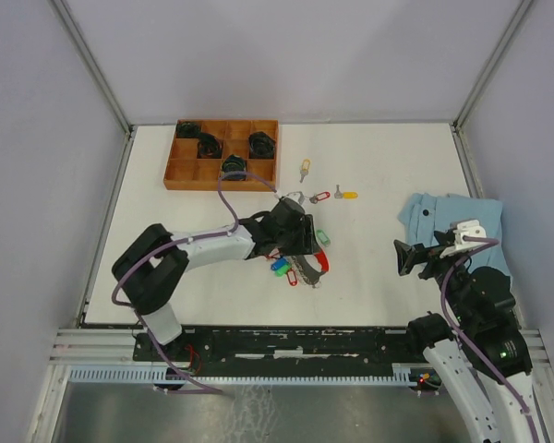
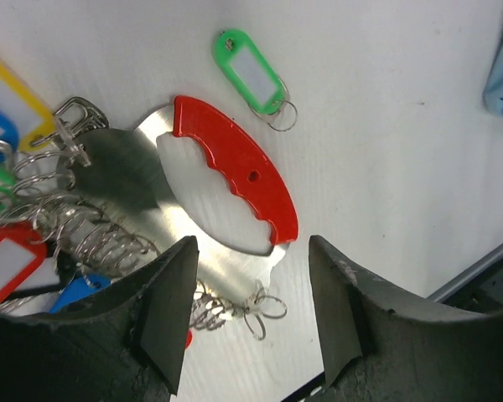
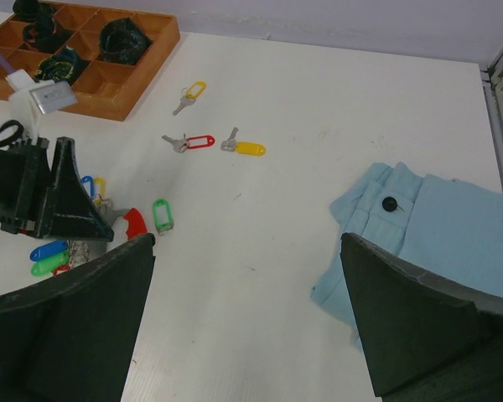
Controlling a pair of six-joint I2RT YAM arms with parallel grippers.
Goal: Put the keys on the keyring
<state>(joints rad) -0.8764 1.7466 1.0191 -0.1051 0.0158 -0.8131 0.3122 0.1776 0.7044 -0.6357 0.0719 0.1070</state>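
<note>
You had still to finish, I judged: three keys (image 1: pixel 319 196) lay loose on the table (image 1: pixel 397 166) at one o'clock from the keyring (image 1: pixel 300 263), your left fingers (image 2: pixel 168 310) hung open and empty above it, and your right fingers (image 3: pixel 84 327) gaped wide, holding nothing.

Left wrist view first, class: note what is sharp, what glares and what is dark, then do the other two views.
Left wrist: keyring and green tag sharp, its steel plate softly shiny, left fingers dark. Right wrist: right fingers loom dark, softer; table evenly lit. Top external: flat light, faint shadows, keys tiny.
</note>
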